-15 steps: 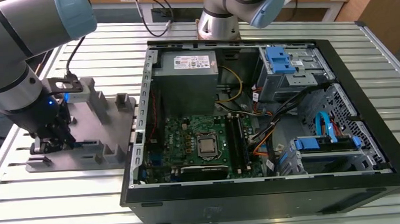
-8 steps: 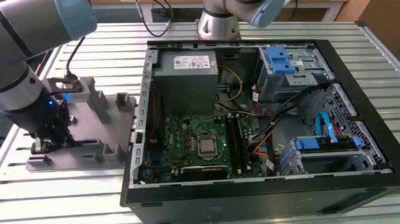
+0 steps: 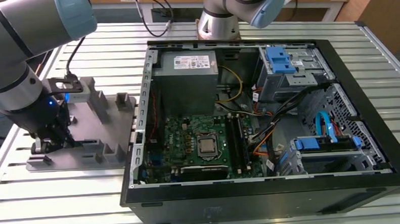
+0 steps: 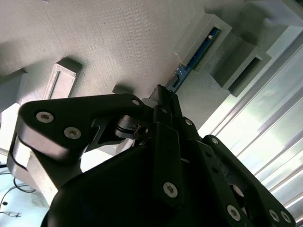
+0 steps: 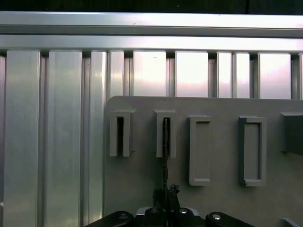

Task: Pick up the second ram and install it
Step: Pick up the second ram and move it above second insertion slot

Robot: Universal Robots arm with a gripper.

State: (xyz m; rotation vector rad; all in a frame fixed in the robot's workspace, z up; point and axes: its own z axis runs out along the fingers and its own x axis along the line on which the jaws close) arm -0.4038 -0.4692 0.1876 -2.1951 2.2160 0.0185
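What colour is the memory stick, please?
The memory stick is blue, clearest in the second wrist view.

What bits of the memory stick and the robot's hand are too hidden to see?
- The thin dark blue-green memory stick: edge-on in both wrist views, hiding chips and label; a slot in the grey plastic fixture block covers its far end.
- The black hand: cut off by the first wrist view's edge.
- The open black computer case: memory slots too small in the exterior view to tell if filled.
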